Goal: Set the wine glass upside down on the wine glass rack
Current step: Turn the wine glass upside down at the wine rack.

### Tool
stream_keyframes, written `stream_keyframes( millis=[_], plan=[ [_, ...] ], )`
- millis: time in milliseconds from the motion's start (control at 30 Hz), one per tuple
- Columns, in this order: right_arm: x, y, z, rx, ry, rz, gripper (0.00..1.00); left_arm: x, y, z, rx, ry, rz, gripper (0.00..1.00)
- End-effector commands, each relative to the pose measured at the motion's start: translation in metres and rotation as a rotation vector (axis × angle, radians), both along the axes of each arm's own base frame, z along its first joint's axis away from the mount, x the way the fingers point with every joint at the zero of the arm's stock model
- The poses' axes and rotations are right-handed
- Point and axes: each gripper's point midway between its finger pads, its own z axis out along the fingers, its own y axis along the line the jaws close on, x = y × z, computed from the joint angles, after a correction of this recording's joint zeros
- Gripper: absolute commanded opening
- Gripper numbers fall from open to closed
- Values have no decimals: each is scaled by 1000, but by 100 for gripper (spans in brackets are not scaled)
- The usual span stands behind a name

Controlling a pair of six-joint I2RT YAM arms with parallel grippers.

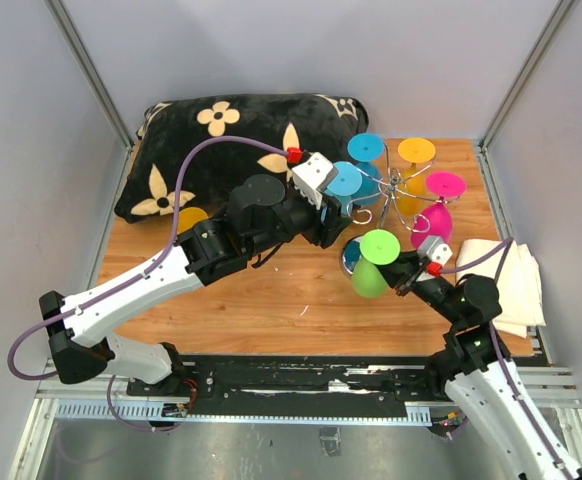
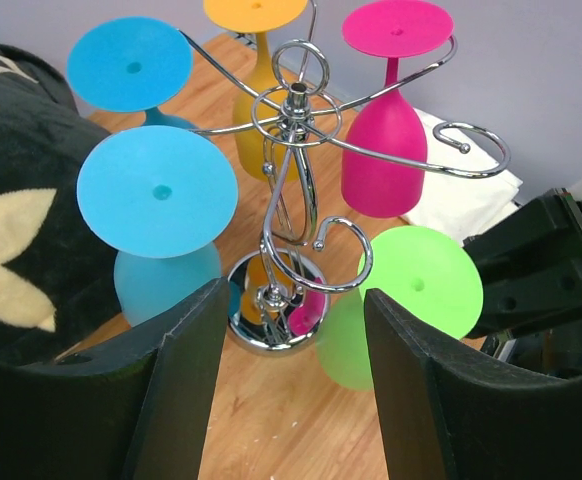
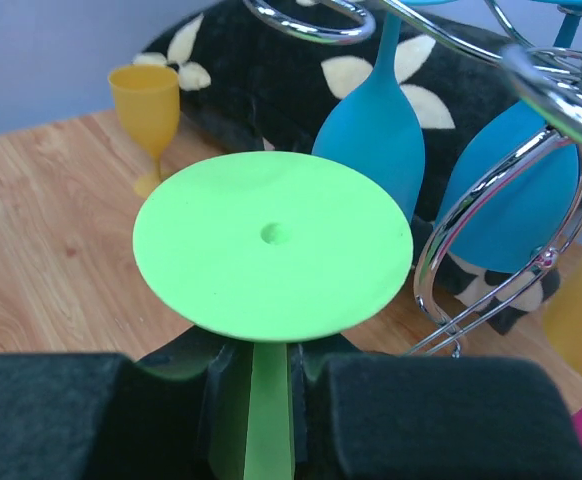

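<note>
On the light wooden surface (image 1: 271,290), a black plush pillow with cream flower shapes (image 1: 221,140) lies at 11 o'clock. At 2 o'clock stands the shiny chrome wire rack (image 1: 401,190), with curled scroll arms and a round mirrored base. At the rack's 7 o'clock is the matte lime-green wine glass (image 3: 271,240), inverted with its flat foot up and its stem near vertical, clamped by the right hand (image 3: 261,400). The left hand (image 2: 293,300), at the rack's 9 o'clock, gapes with nothing between its jaws.

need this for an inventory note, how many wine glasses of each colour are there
blue glasses: 2
orange glasses: 2
pink glass: 1
green glass: 1
total: 6
</note>
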Motion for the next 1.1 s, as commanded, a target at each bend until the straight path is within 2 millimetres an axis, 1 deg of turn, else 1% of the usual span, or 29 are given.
stream_keyframes(
  millis=[0,33,167,267,367,467,533,667,767,967,1067],
  plan=[
    [-27,8,18,182,34,205,1,-3,5,23,-54,-24,-3,61],
    [-25,5,15,202,43,188,1,-2,6,25,-55,-29,1,61],
    [-24,-9,19,257,29,131,1,-2,7,26,-51,-34,4,61],
    [-20,-21,18,311,30,54,1,0,6,25,-46,-32,8,60],
    [-12,-38,15,366,42,-63,1,1,3,25,-39,-27,5,61],
    [-7,-56,10,386,59,-192,1,1,0,22,-31,-21,-3,61],
    [-6,-63,8,368,76,-243,1,2,-2,21,-27,-18,-8,61],
    [-5,-74,13,359,88,-316,1,3,-6,19,-20,-12,-10,60],
    [-4,-90,14,346,102,-417,1,6,-7,16,-8,-8,2,59],
    [-10,-124,17,283,121,-615,1,12,-12,7,18,6,17,57],
    [-16,-138,27,277,101,-689,1,14,-14,4,27,12,19,55]
  ],
)
